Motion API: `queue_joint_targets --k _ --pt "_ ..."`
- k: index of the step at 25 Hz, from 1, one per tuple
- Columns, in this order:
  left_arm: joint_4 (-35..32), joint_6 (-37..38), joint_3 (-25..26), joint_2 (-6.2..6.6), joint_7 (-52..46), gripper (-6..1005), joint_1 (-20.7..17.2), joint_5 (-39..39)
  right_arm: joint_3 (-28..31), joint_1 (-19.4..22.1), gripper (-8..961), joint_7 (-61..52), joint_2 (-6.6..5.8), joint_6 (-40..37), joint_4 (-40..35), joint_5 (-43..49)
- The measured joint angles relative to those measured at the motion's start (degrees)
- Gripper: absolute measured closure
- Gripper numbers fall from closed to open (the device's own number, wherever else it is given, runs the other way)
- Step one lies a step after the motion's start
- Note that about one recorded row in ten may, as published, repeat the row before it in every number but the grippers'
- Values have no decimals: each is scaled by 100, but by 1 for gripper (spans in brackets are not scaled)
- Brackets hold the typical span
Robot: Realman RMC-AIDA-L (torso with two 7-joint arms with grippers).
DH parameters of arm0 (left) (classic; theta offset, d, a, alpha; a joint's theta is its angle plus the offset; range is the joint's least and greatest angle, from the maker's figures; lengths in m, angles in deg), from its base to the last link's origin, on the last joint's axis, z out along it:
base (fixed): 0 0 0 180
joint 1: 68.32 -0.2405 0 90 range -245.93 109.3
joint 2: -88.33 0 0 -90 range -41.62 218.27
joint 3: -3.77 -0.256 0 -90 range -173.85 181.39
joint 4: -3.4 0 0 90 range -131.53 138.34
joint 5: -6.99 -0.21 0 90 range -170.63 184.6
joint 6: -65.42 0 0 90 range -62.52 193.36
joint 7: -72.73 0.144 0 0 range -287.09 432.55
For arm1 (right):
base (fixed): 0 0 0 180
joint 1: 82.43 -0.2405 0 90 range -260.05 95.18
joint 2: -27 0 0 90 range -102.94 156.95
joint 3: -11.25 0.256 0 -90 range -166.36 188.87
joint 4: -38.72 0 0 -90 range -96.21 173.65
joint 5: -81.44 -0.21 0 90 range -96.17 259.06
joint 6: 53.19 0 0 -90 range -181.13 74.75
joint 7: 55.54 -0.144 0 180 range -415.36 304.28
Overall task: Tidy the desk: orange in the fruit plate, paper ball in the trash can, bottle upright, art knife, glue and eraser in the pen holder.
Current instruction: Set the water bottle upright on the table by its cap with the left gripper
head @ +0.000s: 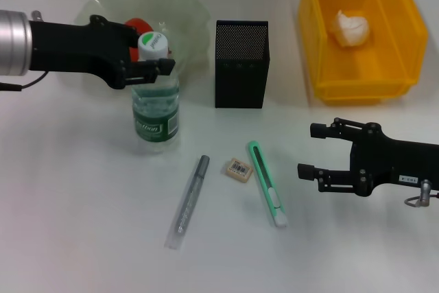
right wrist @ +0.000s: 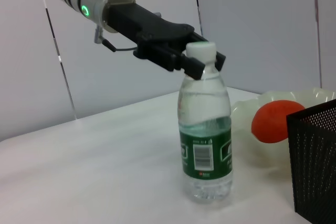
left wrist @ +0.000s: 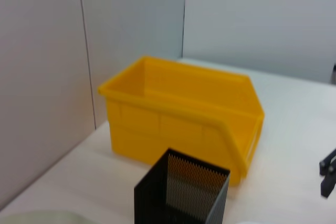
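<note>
Bottle point(head: 156, 104) is standing upright at 9 o'clock of the pen holder point(head: 241, 64), neck being clamped by the left end effector point(head: 152, 54); fingers should be parted gently, then lifted straight. Right end effector point(head: 317, 150) is idling open.

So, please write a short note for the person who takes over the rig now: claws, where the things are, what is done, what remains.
Left claw: shut on the neck of the bottle, which stands upright on the desk.
Right claw: open, empty, low over the desk beside the art knife.
Done: orange in the fruit plate; paper ball in the trash can; bottle upright.
Left: release the bottle; put the art knife, glue and eraser, all lying in front of the pen holder, into it.
</note>
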State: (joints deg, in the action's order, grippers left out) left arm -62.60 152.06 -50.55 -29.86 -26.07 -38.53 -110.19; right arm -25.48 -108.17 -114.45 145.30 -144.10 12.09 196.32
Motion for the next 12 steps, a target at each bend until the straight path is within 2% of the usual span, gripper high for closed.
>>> queue_joint_targets --k 8,12 --pt "358 318 591 13 488 550 -132 446 -2 -2 135 -4 2 5 6 0" --pt "546 477 882 16 756 551 -218 656 0 -6 135 -7 42 5 9 0"
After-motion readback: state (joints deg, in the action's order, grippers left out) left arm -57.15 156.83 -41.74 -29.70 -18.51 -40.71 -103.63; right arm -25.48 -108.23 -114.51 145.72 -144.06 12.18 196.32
